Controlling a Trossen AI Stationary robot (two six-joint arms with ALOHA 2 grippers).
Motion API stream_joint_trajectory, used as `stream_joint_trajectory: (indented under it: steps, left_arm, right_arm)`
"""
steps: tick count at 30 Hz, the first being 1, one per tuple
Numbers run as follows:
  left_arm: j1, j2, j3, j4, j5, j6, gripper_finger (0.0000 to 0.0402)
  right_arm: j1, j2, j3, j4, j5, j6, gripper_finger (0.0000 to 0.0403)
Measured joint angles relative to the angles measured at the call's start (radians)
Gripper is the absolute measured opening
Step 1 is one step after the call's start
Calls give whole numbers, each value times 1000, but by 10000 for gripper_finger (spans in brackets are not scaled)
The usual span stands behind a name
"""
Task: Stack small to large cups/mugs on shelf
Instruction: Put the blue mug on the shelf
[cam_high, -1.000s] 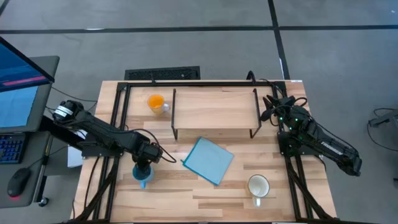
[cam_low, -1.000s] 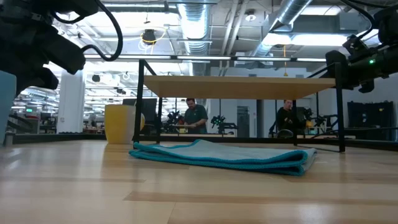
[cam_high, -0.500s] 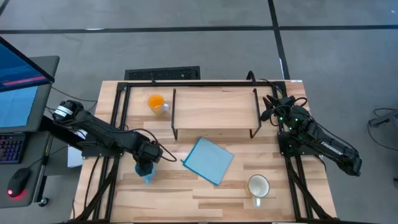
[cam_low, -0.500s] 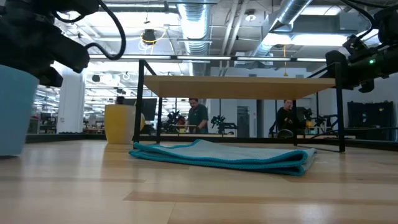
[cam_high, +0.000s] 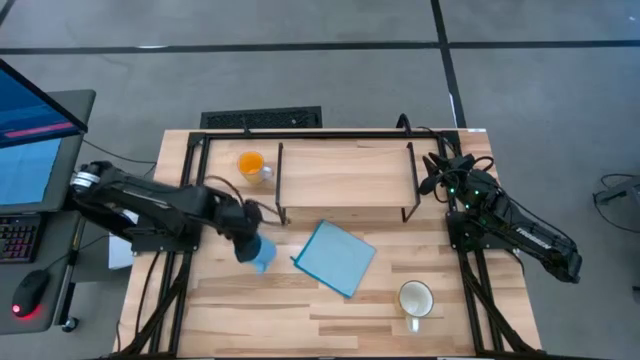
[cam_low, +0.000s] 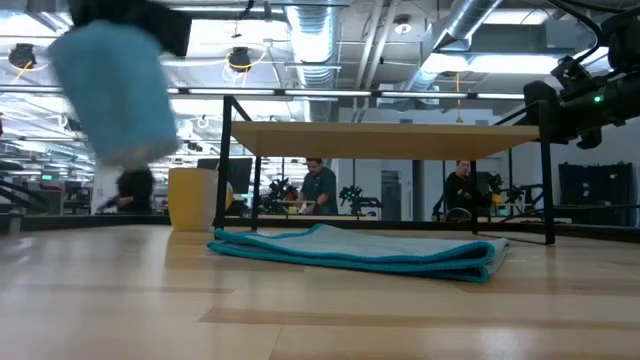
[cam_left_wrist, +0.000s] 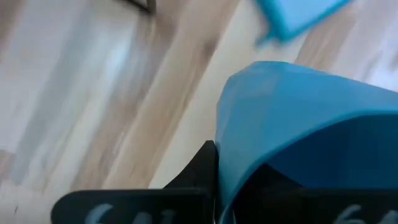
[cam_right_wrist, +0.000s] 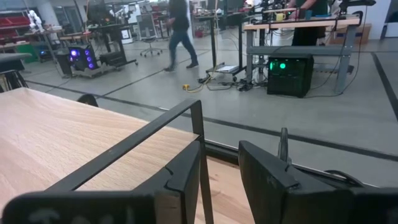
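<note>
My left gripper (cam_high: 246, 240) is shut on the small light-blue mug (cam_high: 260, 251), in the air left of the blue cloth; the mug is blurred in the low view (cam_low: 115, 90) and fills the left wrist view (cam_left_wrist: 311, 118). The orange mug (cam_high: 250, 164) stands on its base on the table left of the shelf (cam_high: 345, 170). The white mug (cam_high: 416, 298) stands near the table's near right edge. My right gripper (cam_high: 432, 172) waits open beside the shelf's right end (cam_right_wrist: 221, 171). My left gripper holds the light-blue mug by its wall (cam_left_wrist: 236, 143). It comes from above, and one dark finger (cam_left_wrist: 199, 171) lies against the outer side. The other finger is inside the mug. The mug hangs below the gripper, lifted clear of the table and a little tilted.
A folded blue cloth (cam_high: 334, 257) lies flat on the table in front of the shelf, also in the low view (cam_low: 360, 250). The shelf's black legs (cam_high: 280, 185) stand close to the lifted mug. People move in the room behind the table.
My left gripper has risen and moved toward the table's far edge and to the right, toward the shelf's left end. It carries the light-blue mug, which stood on the table near the near left edge and now hangs clear above it.
</note>
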Motion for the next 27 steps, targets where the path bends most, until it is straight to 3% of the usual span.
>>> stream_joint_trajectory:
  steps: [5, 11, 15, 21, 27]
  left_arm:
    - [101, -93, 120, 1, -93, 50, 6]
    - [255, -78, 360, 37, -116, 302, 6]
    - [350, 6, 553, -24, -94, 433, 6]
    - [478, 221, 865, -263, -80, 592, 6]
    - [561, 451, 1160, -472, 26, 738, 6]
  right_arm:
    - [0, 0, 0, 0, 0, 0, 134]
    - [0, 0, 0, 0, 0, 0, 134]
    - [0, 0, 0, 0, 0, 0, 134]
    - [0, 0, 0, 0, 0, 0, 134]
    - [0, 0, 0, 0, 0, 0, 134]
